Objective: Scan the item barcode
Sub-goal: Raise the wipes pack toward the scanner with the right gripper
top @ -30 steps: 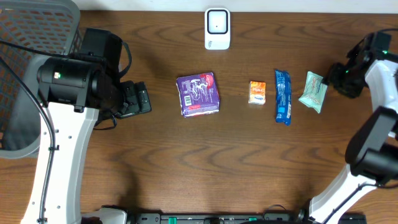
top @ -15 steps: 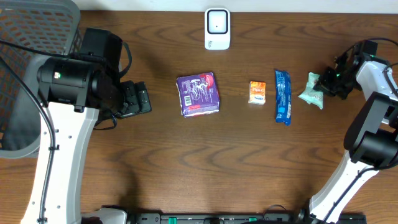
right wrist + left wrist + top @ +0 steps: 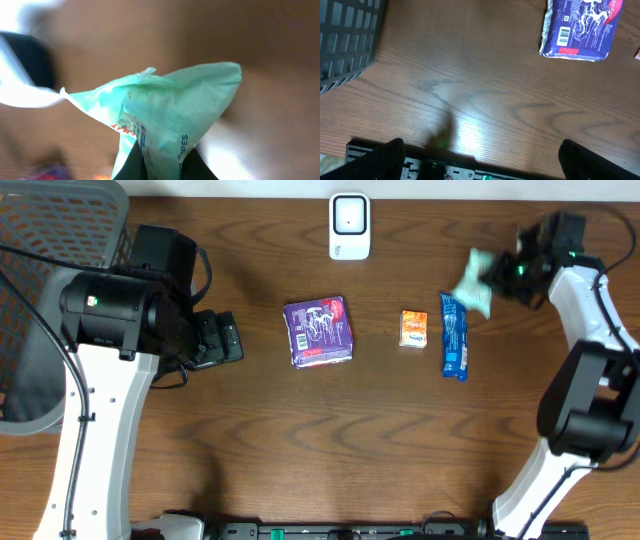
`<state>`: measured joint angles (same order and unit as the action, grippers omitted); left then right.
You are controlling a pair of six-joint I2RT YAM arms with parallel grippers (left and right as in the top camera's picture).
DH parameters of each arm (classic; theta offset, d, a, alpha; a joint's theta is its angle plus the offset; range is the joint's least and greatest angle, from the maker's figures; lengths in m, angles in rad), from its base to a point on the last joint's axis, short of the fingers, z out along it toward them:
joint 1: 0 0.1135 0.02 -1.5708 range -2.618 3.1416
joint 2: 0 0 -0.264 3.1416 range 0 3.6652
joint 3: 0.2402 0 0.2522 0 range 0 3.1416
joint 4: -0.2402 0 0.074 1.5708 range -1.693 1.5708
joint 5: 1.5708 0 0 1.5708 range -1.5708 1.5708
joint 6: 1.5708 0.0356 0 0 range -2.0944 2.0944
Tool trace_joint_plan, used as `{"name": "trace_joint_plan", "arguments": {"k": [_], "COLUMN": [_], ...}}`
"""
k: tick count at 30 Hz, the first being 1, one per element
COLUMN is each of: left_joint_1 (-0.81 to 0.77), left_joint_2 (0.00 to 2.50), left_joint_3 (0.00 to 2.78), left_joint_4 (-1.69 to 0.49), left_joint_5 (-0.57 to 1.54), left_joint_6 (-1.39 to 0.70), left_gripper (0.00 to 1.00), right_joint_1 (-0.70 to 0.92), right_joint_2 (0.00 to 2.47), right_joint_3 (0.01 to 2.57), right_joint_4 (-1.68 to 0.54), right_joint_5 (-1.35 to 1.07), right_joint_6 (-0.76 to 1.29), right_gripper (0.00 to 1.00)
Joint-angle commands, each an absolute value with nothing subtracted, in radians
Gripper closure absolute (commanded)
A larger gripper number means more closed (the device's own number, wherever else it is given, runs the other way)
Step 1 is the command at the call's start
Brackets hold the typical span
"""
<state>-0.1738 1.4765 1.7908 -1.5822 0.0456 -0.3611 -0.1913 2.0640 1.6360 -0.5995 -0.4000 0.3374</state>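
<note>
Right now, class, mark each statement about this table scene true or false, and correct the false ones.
1. The right gripper is shut on the green packet. True.
2. The left gripper grips the purple pack. False: it is open, and the pack lies free on the table.
3. The orange box lies between the purple pack and the blue bar. True.
4. The blue bar touches the scanner. False: the scanner stands apart, at the table's far edge.

Pale green crinkled plastic wipes packet (image 3: 472, 280): red and blue print, motion-blurred, tilted, held clear of the desk (image 3: 300, 430), one edge pinched between dark jaws. White rounded-rectangle barcode scanner (image 3: 349, 225): at the desk's far edge, well apart to the packet's left.
</note>
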Motion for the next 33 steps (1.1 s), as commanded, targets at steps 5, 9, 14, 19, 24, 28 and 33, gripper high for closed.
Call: {"name": "trace_joint_plan", "arguments": {"k": [5,9,14,19,24,28,33], "left_joint_1": [-0.171,-0.171,-0.171,-0.171,-0.171,-0.171,-0.171], "left_joint_2": [1.483,1.483,1.483,1.483,1.483,1.483,1.483], "left_joint_3": [1.791,1.791,1.791,1.791,1.791,1.791,1.791], "left_joint_4": [-1.585,-1.585,-1.585,-1.585,-1.585,-1.585,-1.585], "left_joint_5": [0.033,0.033,0.033,0.033,0.033,0.033,0.033], "left_joint_6": [-0.348,-0.348,-0.348,-0.348,-0.348,-0.348,-0.348], "left_gripper": [0.02,0.02,0.02,0.02,0.02,0.02,0.02], "right_joint_1": [-0.01,0.119,0.277,0.342,0.334,0.327,0.327], "right_joint_2": [1.979,2.018,2.081,2.181,2.281,2.311,2.311], "right_joint_3": [1.683,1.683,1.685,1.729,1.794,1.832,1.879], "right_joint_4": [-0.299,-0.13,0.012,0.06,0.059,0.052,0.041], "right_joint_5": [-0.365,-0.234,0.019,0.106,0.052,0.022,0.024], "right_joint_6": [0.677,0.759,0.783,0.801,0.834,0.833,0.809], "right_gripper": [0.99,0.99,0.99,0.99,0.99,0.99,0.99]}}
